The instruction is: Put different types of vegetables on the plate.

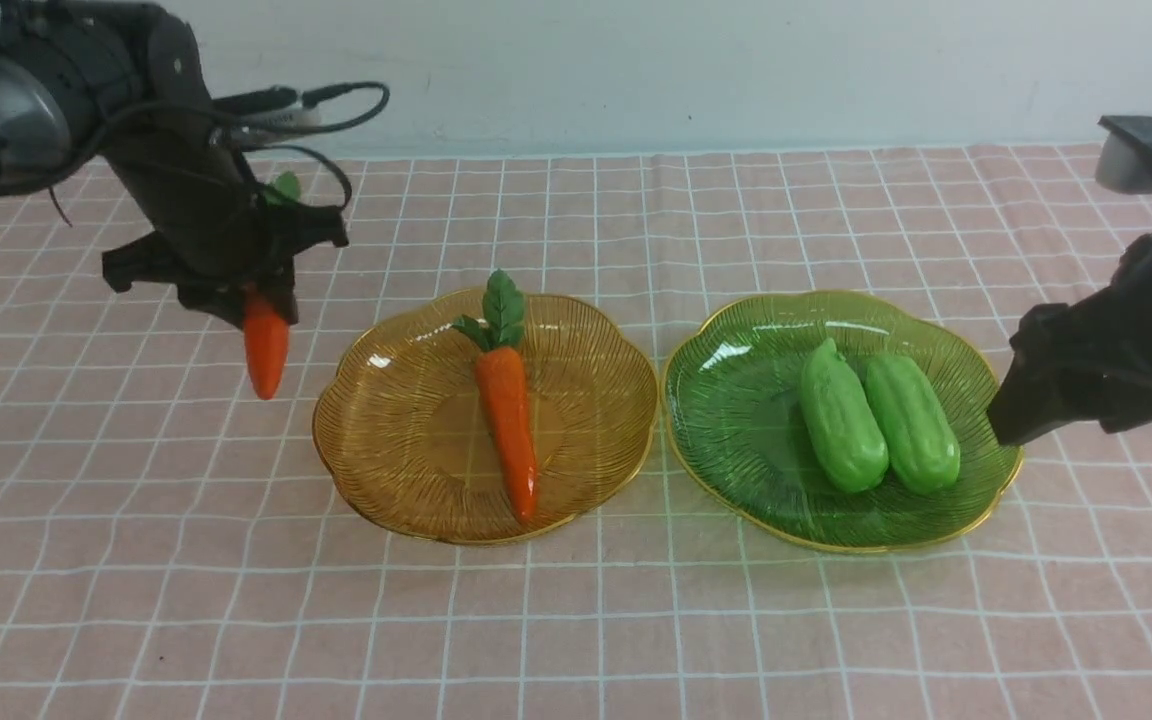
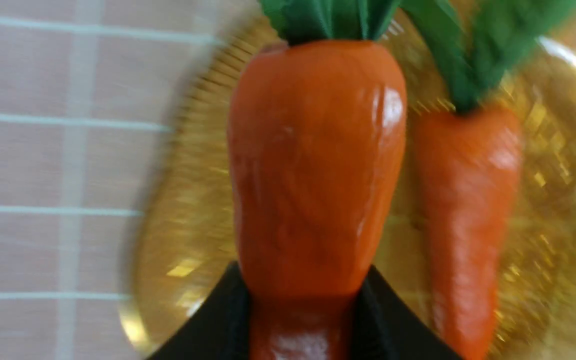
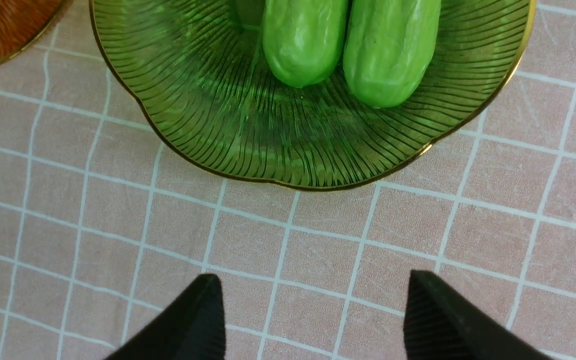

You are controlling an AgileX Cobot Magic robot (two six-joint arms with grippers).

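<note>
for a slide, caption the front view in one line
Left jaws hold one carrot beside the amber plate with another carrot; open right jaws hover by two gourds on the green plate.

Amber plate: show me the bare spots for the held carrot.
Bare on the amber plate both sides of the lying carrot: between it and the left rim, and between it and the right rim. The middle strip is taken.

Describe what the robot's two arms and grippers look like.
Both arms are black. The left arm has a rounded grey link with partly cut-off white lettering, and black cables loop off it. The right gripper has pointed, wedge-shaped fingers with ribbed inner faces.
</note>
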